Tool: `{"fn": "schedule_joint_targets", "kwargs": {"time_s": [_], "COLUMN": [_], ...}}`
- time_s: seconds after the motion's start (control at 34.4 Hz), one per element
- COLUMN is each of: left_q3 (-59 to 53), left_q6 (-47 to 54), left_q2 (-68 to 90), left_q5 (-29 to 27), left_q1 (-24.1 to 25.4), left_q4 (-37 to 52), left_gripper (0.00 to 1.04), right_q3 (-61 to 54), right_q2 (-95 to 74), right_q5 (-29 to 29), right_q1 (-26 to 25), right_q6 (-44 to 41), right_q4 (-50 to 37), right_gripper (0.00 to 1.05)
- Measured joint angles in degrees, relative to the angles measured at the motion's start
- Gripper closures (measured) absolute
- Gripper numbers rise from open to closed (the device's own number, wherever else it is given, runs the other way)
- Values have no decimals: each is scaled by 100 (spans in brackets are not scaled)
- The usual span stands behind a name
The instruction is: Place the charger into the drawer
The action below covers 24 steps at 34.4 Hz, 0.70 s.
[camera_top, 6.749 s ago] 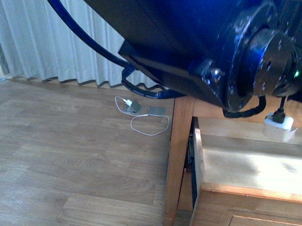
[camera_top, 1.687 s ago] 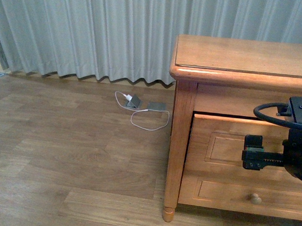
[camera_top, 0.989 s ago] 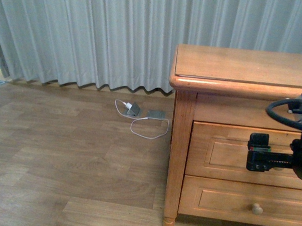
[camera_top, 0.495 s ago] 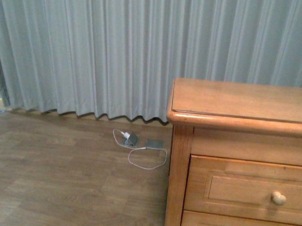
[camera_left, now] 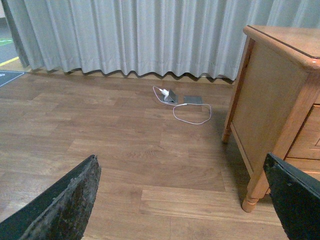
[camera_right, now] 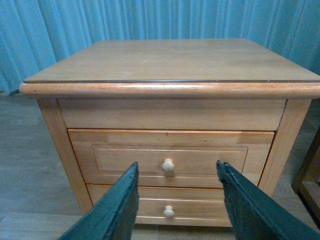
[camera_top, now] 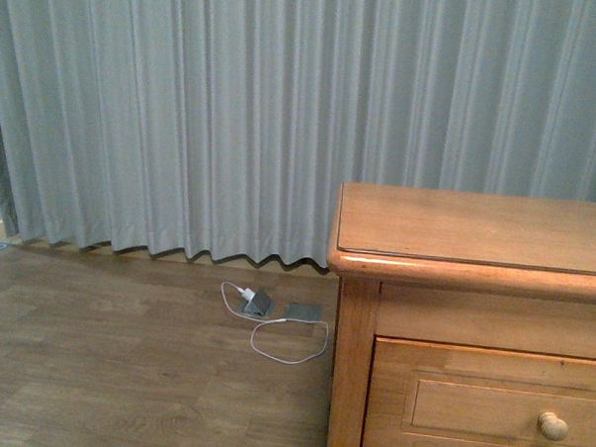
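Standing well in front of the grey curtain, the wooden dresser has its upper drawer pushed fully in, round pale knob facing out, with a second drawer below it. No small white cube charger shows in any view; only a white-cabled charger with grey flat pieces lies on the wood floor near the curtain, left of the dresser. Both tools are spread wide and empty: the right gripper faces the drawer fronts, and the left gripper hangs over bare floor.
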<state>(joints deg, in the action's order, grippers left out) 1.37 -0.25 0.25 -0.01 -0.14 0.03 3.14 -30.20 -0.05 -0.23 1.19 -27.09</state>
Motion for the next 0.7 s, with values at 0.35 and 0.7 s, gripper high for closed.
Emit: {"fn": "schedule_joint_targets", "kwargs": {"time_s": [0.35, 0.7], "left_q3": [0, 0], "left_q6": [0, 0], "left_q2": [0, 0], "left_q5": [2, 2], "left_q1": [0, 0], "left_q4": [0, 0], "left_gripper": [6, 6], "right_q3": [-284, -284], "right_q2": [752, 1502], "right_q5": [0, 2], "right_q1": [2, 2], "right_q6": [-101, -101], "right_q4": [435, 1172], "right_gripper": [103, 103]}}
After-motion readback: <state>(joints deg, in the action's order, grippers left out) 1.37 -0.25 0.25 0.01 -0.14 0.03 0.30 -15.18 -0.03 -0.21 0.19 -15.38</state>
